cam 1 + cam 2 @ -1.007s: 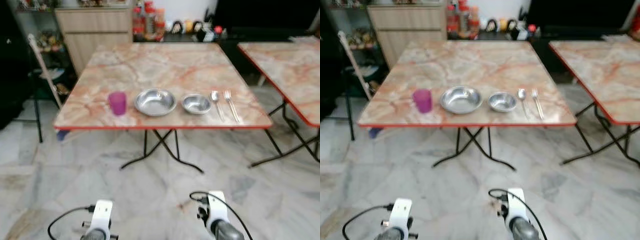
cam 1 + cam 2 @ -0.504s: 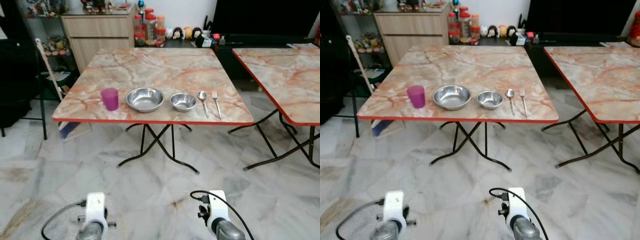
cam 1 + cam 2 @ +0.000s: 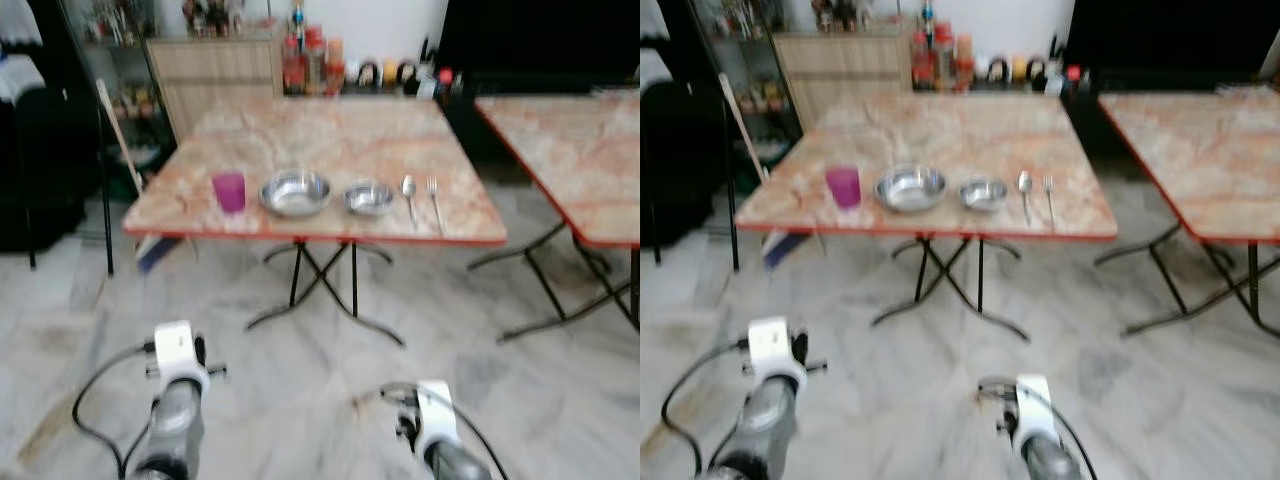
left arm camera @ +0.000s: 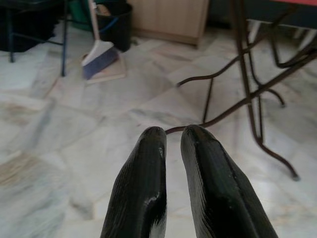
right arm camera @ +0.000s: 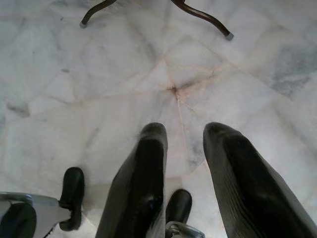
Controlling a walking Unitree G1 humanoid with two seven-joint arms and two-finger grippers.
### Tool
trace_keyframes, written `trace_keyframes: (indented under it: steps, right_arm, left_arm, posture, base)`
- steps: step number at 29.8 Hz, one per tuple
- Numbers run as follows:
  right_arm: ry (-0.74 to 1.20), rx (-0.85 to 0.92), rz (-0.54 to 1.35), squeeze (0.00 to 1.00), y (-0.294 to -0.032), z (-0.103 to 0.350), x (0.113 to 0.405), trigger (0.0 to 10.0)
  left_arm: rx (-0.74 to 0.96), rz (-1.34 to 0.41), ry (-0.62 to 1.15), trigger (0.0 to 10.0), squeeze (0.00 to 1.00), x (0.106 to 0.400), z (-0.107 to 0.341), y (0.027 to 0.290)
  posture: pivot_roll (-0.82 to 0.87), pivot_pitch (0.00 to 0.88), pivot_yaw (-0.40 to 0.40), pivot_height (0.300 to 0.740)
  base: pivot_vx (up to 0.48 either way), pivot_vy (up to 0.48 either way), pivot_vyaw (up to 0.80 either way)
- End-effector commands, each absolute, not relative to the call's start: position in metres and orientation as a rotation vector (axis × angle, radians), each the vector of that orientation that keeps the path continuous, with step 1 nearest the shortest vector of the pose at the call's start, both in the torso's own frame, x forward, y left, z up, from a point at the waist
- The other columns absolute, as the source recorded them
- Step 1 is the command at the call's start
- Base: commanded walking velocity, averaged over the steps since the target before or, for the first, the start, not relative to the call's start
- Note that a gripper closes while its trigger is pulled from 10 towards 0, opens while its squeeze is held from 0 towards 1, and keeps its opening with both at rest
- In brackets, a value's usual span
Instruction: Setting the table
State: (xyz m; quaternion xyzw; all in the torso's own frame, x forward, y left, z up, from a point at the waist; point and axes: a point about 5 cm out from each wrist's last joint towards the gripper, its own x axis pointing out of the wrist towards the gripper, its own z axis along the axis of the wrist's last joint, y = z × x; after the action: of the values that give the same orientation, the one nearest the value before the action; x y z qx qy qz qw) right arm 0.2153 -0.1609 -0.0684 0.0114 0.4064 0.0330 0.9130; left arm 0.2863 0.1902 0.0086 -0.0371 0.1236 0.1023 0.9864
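A marble-patterned folding table (image 3: pixel 330 130) with a red rim stands ahead of me. Along its near edge sit a purple cup (image 3: pixel 229 190), a large steel bowl (image 3: pixel 295 192), a small steel bowl (image 3: pixel 369 197), a spoon (image 3: pixel 409 195) and a fork (image 3: pixel 434 198), in a row from left to right. Both arms are low and well short of the table. My left gripper (image 4: pixel 173 131) is over the floor, its fingers nearly touching and nothing between them. Pointing down at the marble floor, my right gripper (image 5: pixel 185 129) is open and empty.
A second, similar table (image 3: pixel 580 150) stands to the right. Crossed black legs (image 3: pixel 320 290) run under the near table. A wooden cabinet (image 3: pixel 225 75) and jars (image 3: pixel 310 60) stand behind it, and dark shelving is at the left. A broom (image 4: pixel 101 54) leans near a black bin (image 4: pixel 116 25).
The whole picture has shifted and blurred, so the camera has moved. My left arm has risen higher into view. The things on the table keep their places.
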Motion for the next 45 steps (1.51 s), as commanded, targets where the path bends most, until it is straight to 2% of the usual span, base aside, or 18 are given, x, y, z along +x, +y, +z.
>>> trace_keyframes:
  steps: [1,7,20,37,42,45]
  right_arm:
    - [0.823,0.024,0.074,0.0,-0.159,-0.067,0.218,10.0]
    - [0.842,0.032,0.069,0.0,-0.16,-0.07,0.213,10.0]
    - [0.842,0.018,0.083,0.0,-0.156,-0.07,0.213,10.0]
    - [0.831,-0.003,0.104,0.0,-0.156,-0.069,0.215,10.0]
    - [0.826,-0.036,0.125,0.0,-0.156,-0.068,0.215,10.0]
    - [0.831,0.01,0.104,0.0,-0.155,-0.069,0.214,10.0]
  left_arm:
    - [-0.053,0.18,0.178,10.0,0.0,0.298,0.023,0.185]
    - [-0.04,0.133,0.105,10.0,0.0,0.311,0.04,0.176]
    - [-0.052,0.134,0.009,10.0,0.0,0.328,0.065,0.177]
    - [-0.077,0.15,-0.05,10.0,0.0,0.333,0.077,0.177]
    - [-0.078,0.153,-0.052,10.0,0.0,0.333,0.077,0.178]
    - [-0.078,0.161,-0.058,10.0,0.0,0.333,0.078,0.181]
  posture:
    - [0.09,0.0,0.001,0.74]
    - [0.09,0.0,0.009,0.74]
    - [0.09,0.0,0.009,0.74]
    - [0.1,0.0,0.0,0.74]
    - [0.1,0.0,0.0,0.74]
    - [0.1,0.0,-0.001,0.74]
  base:
    - [0.0,0.0,0.0]
    - [0.248,0.0,0.0]
    - [0.331,0.0,-0.07]
    - [0.333,0.0,0.0]
    - [0.332,0.0,0.64]
    - [0.334,0.0,0.0]
